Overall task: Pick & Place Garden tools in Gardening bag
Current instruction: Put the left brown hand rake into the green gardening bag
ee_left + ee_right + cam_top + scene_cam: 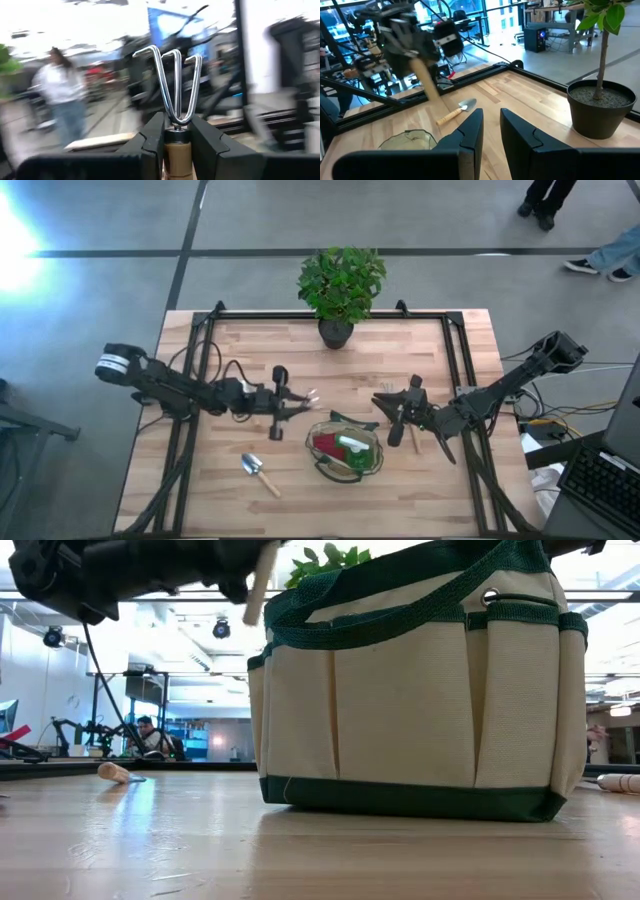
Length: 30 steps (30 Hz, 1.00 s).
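Glossy metal fork (172, 80) (wooden handle), matt cloth bag (415, 690), wood table (300, 360)

Cream bag (420, 710) (green trim), silver fork (172, 80), tan handle.

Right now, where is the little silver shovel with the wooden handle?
In the high view the silver trowel with the wooden handle lies flat on the table's front left part, left of the round olive-tan gardening bag and below the left gripper.
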Tool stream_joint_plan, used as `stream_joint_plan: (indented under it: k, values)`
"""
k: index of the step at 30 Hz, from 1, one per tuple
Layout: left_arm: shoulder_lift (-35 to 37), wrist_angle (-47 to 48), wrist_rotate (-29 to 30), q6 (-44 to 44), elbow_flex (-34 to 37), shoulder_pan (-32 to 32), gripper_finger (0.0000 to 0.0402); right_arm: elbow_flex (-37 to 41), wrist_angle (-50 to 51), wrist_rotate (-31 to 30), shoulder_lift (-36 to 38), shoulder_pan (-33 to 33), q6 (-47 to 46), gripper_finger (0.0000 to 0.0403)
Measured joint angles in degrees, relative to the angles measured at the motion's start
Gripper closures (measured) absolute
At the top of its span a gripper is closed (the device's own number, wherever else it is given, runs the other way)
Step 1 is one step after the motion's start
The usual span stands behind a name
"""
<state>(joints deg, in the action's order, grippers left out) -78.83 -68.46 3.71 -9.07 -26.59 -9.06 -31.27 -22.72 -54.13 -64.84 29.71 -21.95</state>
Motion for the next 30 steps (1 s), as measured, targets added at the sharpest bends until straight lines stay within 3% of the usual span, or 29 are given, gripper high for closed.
stream_joint_plan:
  k: [4,15,27,30]
  values:
    - [2.0,0.0,-6.4,1.8,0.8,0.1,0.0335,0.0,0.0,0.0,0.0,0.0,0.0,0.0346]
    - [2.4,-7.3,-10.4,5.8,3.5,0.4,0.0335,0.0,-0.1,0.0,0.0,-0.2,0.1,0.0346]
    - [-1.2,-7.5,-11.7,8.3,3.5,0.4,0.0335,0.0,-0.1,0.0,0.0,-1.4,0.5,0.0346]
    - [-2.5,-7.2,-8.9,9.4,3.2,0.4,0.0335,0.0,-2.6,0.3,0.0,-1.6,-1.2,0.0346]
